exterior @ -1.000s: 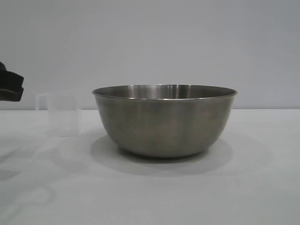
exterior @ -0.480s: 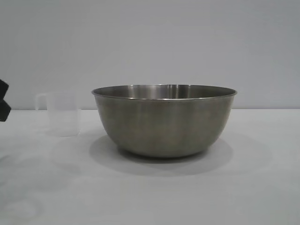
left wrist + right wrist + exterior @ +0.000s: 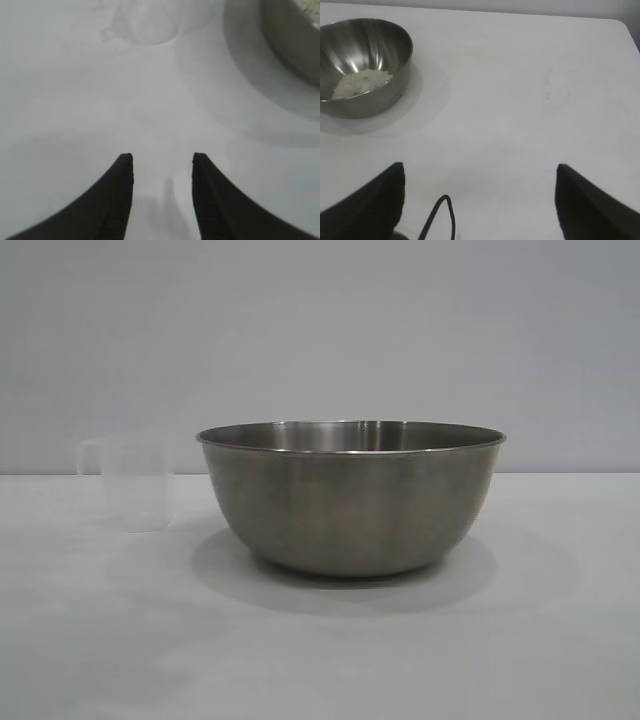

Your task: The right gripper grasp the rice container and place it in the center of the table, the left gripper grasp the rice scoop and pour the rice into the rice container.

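The rice container [image 3: 352, 497], a large steel bowl, stands in the middle of the white table [image 3: 320, 660]. The right wrist view shows it [image 3: 362, 67] with a heap of rice [image 3: 362, 82] on its bottom. The rice scoop [image 3: 130, 485], a small translucent cup, stands upright to the bowl's left, apart from it, and shows faintly in the left wrist view [image 3: 145, 22]. My left gripper [image 3: 162, 157] is open and empty over bare table, well short of the scoop. My right gripper [image 3: 479, 170] is open wide and empty, far from the bowl. Neither gripper shows in the exterior view.
A thin black cable loop [image 3: 442, 215] hangs between the right fingers. The table's far edge and rounded corner [image 3: 620, 22] show in the right wrist view. A plain grey wall [image 3: 320, 330] stands behind the table.
The left gripper, seen at the left edge of the exterior view a second ago, has drawn back leftward out of that view. Bowl and scoop have not moved.
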